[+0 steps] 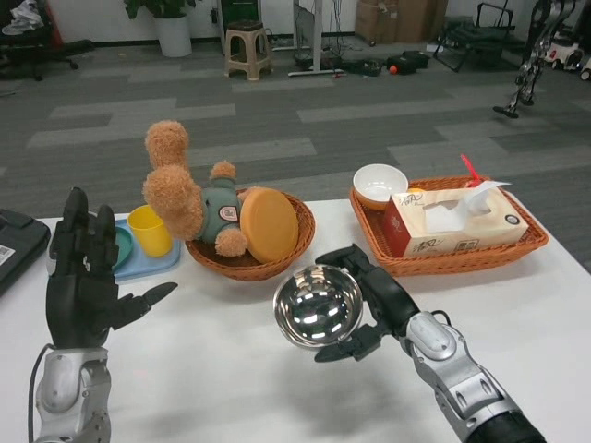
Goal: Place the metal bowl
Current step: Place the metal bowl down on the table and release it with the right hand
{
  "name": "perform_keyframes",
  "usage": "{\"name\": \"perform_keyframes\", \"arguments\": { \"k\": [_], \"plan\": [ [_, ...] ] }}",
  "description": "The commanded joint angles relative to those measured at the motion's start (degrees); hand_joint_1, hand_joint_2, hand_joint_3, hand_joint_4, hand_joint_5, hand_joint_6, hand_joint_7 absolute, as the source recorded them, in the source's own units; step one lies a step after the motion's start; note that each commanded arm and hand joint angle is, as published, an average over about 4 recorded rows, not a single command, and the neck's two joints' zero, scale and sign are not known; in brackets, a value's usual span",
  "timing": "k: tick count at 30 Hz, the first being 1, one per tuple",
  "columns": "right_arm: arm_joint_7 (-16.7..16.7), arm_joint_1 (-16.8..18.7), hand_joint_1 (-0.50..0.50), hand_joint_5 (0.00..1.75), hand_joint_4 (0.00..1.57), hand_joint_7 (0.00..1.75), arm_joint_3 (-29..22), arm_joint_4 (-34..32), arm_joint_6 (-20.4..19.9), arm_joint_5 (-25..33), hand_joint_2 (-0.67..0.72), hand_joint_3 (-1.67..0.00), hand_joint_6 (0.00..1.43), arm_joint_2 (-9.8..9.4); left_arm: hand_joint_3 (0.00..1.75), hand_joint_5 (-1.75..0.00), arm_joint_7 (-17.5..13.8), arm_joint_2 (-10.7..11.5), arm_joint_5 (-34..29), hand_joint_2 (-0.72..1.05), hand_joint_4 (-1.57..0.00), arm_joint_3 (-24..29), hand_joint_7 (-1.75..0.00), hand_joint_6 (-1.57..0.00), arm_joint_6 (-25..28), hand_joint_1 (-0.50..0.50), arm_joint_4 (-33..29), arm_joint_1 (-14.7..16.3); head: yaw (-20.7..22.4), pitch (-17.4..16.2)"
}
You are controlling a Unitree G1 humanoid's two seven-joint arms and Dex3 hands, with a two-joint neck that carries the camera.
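The shiny metal bowl (318, 306) is tilted toward me and held above the white table (222, 369) near its middle. My right hand (369, 300) grips it by the right rim, with fingers over the top edge and below the lower edge. My left hand (85, 272) is raised at the left side with its fingers straight and apart, holding nothing.
A round wicker basket (251, 260) with a teddy bear (192, 196) and an orange disc stands just behind the bowl. A rectangular wicker tray (452, 258) at the right holds a tissue box (452, 221) and a white bowl (379, 183). A yellow cup (150, 229) sits on a blue plate at the left.
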Motion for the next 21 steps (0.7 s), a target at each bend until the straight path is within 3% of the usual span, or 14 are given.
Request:
{"name": "perform_keyframes", "arguments": {
  "k": [1,9,12,21],
  "plan": [
    [-0.25,-0.07,-0.34,0.68,1.03,1.40,1.12,5.50,-4.18,-0.18,-0.41,-0.87,1.34,0.16,0.09,0.00,0.02,0.19,-0.17,0.52,0.00,0.26,0.00,0.00,-0.52,-0.50,-0.28,0.43,-0.19,-0.58],
    [-1.57,-1.69,-0.33,0.65,1.12,1.40,2.73,15.87,-9.67,-0.49,-0.41,-0.87,1.34,0.93,0.09,0.00,0.02,0.13,-0.17,0.52,0.00,0.35,0.00,0.00,-0.52,-0.50,-0.28,0.43,-0.59,-1.61],
    [-1.85,-1.94,-0.33,0.58,1.15,1.40,3.43,18.55,-10.44,-0.45,-0.41,-0.85,1.34,0.97,0.09,0.00,0.02,0.13,-0.17,0.52,0.00,0.29,0.00,0.00,-0.52,-0.50,-0.26,0.43,-0.71,-1.92],
    [-2.47,-1.96,-0.33,0.58,1.19,1.41,5.36,23.96,-12.22,0.96,-0.41,-0.79,1.36,1.47,0.09,0.00,0.02,0.13,-0.12,0.52,0.00,0.11,0.00,0.00,-0.52,-0.50,-0.20,0.43,-1.18,-2.66]
  ]
}}
